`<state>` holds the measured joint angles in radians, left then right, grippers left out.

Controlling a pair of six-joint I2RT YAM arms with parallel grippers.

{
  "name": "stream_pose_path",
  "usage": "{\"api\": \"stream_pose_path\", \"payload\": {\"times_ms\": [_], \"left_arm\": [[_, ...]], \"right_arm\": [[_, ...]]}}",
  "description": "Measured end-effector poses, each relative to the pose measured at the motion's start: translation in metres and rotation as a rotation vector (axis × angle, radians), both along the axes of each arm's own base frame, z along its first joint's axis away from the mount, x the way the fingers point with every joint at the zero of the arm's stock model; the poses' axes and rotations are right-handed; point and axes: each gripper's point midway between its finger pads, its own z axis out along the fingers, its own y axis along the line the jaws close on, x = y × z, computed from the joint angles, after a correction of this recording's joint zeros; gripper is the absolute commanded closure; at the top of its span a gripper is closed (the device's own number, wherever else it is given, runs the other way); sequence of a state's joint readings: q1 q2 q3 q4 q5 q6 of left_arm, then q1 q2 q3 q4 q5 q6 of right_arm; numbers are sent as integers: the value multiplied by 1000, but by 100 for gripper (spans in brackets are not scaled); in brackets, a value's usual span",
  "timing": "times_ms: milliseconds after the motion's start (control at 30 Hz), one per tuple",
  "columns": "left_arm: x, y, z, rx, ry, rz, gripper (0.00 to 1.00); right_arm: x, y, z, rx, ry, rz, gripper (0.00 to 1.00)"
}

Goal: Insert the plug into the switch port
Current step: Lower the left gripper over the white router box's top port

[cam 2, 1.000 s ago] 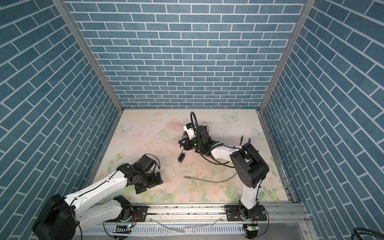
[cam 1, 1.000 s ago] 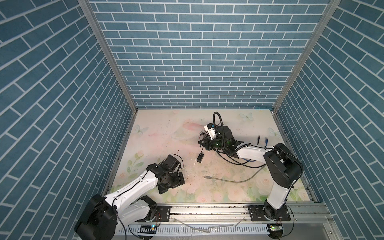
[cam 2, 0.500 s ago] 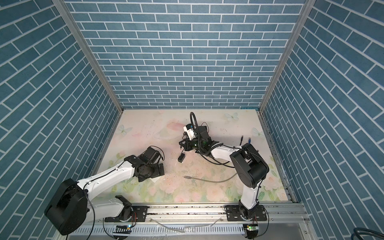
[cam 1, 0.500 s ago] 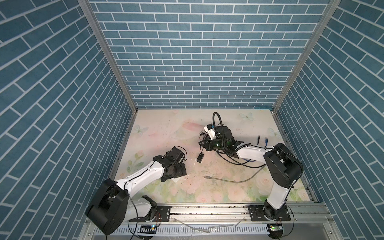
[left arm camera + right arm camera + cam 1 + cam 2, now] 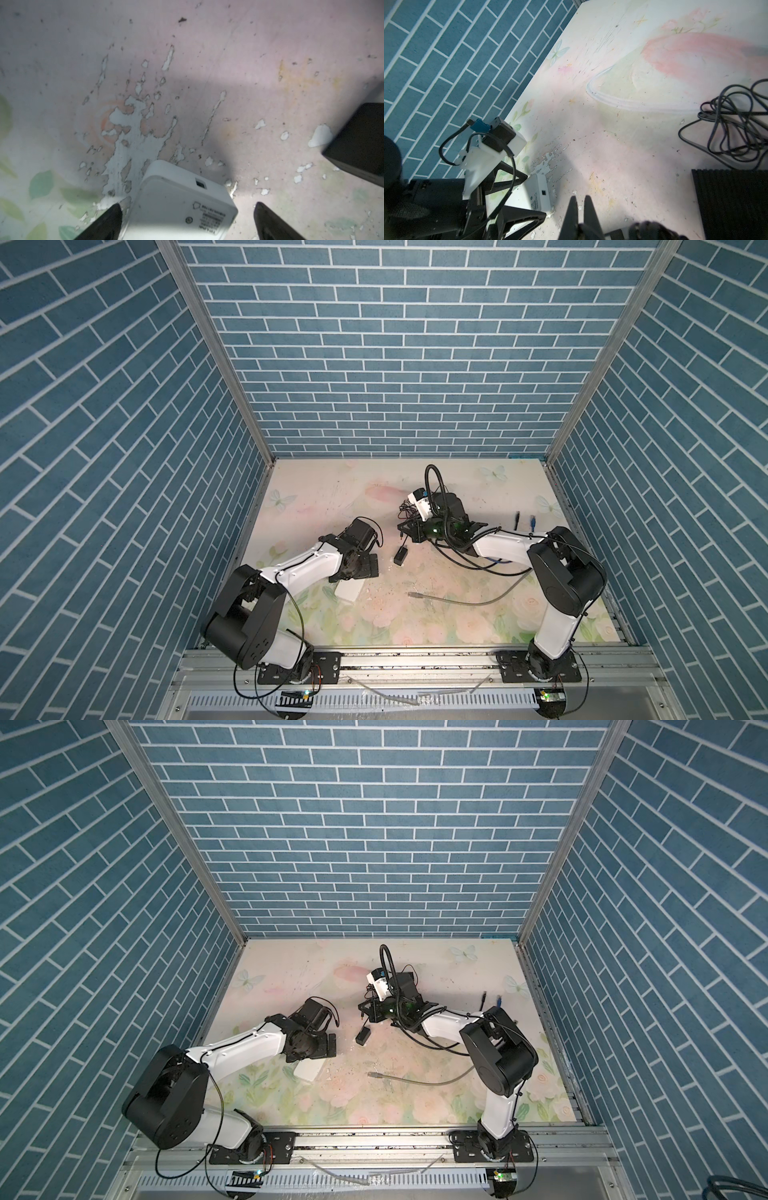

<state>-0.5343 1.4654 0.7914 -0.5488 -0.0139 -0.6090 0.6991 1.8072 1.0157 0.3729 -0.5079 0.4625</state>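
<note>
1. Blue brick-pattern walls (image 5: pixel 399 364) are closing in the scene on the left, far and right sides.
2. A floral mat (image 5: pixel 436 614) is covering the floor, with butterfly prints (image 5: pixel 280 502) showing toward the far side.
3. White flaked patches (image 5: pixel 133 133) are breaking up the mat's print left of centre.
4. A gray cable (image 5: pixel 457 601) is lying loose on the mat, near and right of centre.
5. A black cable end (image 5: pixel 517 519) and a blue cable end (image 5: pixel 532 521) are lying side by side at the far right.
6. An aluminium rail (image 5: pixel 415 659) is running along the near edge.
</note>
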Motion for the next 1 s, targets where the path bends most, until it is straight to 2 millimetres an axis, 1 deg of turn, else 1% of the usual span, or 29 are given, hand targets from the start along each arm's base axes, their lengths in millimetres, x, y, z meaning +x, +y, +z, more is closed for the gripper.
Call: {"api": "stream_pose_path", "payload": {"times_ms": [133,233,400,500,700,1000], "left_arm": [[0,-1,0,6,2,-41,0],[-4,2,1,26,10,-69,0],[-14,13,16,62,-1,-118,0],[-20,17,20,79,9,-143,0],[-34,22,11,120,77,-181,0],[-39,16,-4,135,129,-235,0]], "right_arm": [[0,0,0,0,0,0,100],[0,0,0,-1,0,0,100],[-1,-1,-2,-3,4,0,100],[-1,-1,-2,-2,3,0,100],[-1,0,-1,1,4,4,100],[-2,0,-1,1,5,5,100]]}}
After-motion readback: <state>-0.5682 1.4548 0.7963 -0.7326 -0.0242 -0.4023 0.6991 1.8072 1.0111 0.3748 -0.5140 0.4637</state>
